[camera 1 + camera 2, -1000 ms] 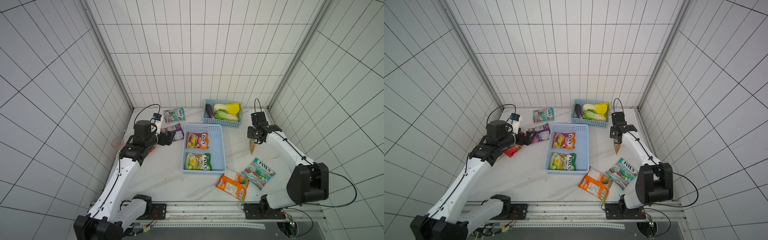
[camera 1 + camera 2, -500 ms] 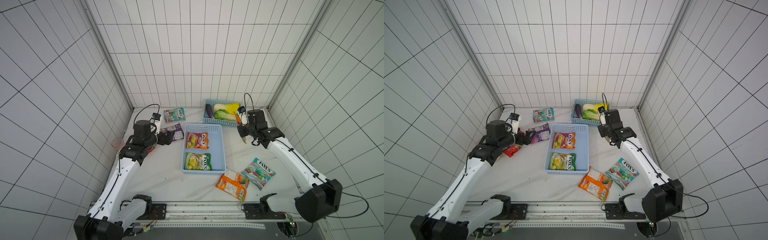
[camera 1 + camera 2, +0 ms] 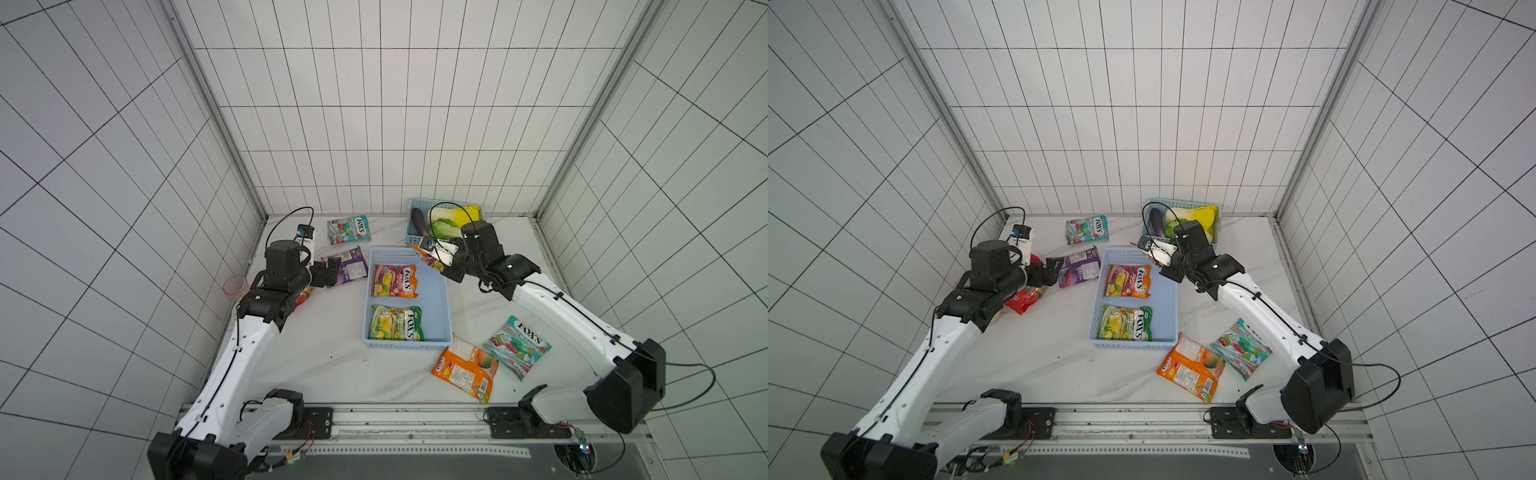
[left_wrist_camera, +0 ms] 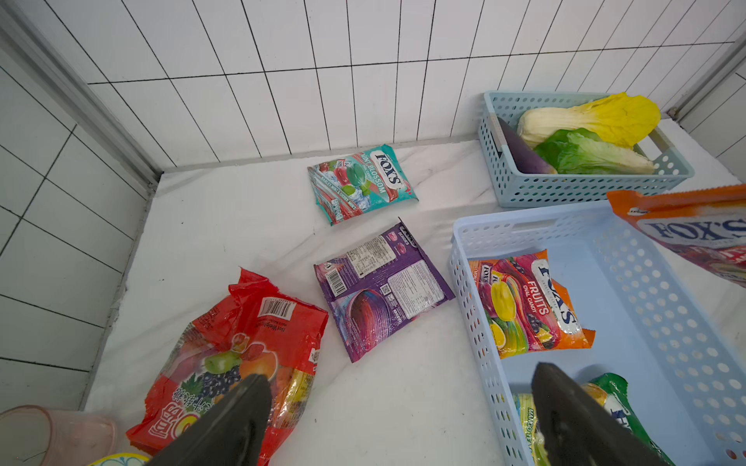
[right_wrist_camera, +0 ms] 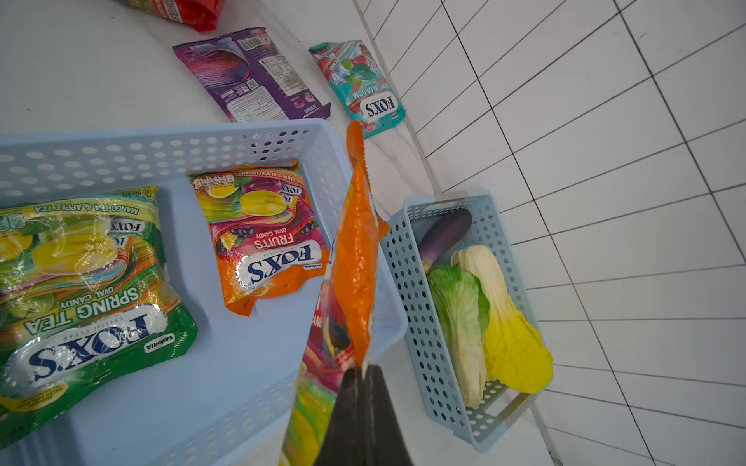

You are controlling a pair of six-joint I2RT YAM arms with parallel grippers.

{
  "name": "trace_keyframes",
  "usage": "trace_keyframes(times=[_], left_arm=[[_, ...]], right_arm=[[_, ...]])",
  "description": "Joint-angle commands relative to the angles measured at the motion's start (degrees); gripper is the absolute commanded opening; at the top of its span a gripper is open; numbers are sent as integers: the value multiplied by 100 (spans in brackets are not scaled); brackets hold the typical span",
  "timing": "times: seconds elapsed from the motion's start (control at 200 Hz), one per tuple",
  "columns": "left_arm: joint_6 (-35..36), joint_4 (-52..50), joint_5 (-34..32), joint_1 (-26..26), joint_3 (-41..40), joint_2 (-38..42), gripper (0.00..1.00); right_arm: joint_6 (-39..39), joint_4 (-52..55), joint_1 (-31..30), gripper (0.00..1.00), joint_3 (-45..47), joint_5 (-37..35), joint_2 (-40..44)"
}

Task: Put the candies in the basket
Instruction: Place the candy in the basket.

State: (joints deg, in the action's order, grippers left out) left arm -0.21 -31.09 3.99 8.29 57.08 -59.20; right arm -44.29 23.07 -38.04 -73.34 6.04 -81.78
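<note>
While the basket [image 3: 434,303] holds a Fruits bag [image 3: 394,281] and a Spring Tea bag [image 3: 397,323], the right gripper [image 5: 360,375] hangs over its far right corner, fingers pinched together on the edge of an orange bag [image 5: 355,258], and the left gripper [image 4: 397,407] hovers off its left side, fingers spread wide and empty. Outside it lie a purple bag [image 3: 351,270] just beside its far left corner, a teal bag [image 3: 348,228] beyond that, a red bag [image 4: 242,335] farther left, and a second orange bag [image 3: 463,368] and second teal bag [image 3: 517,347] off its near right corner.
</note>
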Motion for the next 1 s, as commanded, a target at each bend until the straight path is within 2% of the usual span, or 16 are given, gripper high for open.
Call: trace_keyframes(times=[0.0,0.065,0.175,0.3,0.41,0.52,0.645,0.775,0.899,0.994], left_arm=[[-3,108,-412,-72,60,84,98],[55,184,-550,-29,-9,88,99],[-29,67,-179,-93,68,77,98],[31,145,-339,-51,12,67,98],[-13,34,-67,-106,71,67,98],[48,134,-290,-74,12,57,98],[-1,61,-38,-81,44,51,98],[57,161,-284,-22,-5,13,98],[-23,27,22,-70,87,-5,98],[33,114,-223,-32,30,-40,98]], right_arm=[[-638,-419,-88,0,-458,507,-264],[-869,-569,-115,0,-497,574,-463],[-1278,-762,-171,0,-611,626,-856],[-1745,-1009,-241,0,-711,809,-1214],[-2059,-1149,-308,0,-839,914,-1541],[-2453,-1134,-361,0,-986,963,-1856],[-2685,-1353,-459,0,-1014,959,-2108],[-2933,-1607,-511,0,-927,941,-2318],[-3184,-1821,-513,0,-723,793,-2512],[-3153,-1939,-536,0,-528,878,-2506]])
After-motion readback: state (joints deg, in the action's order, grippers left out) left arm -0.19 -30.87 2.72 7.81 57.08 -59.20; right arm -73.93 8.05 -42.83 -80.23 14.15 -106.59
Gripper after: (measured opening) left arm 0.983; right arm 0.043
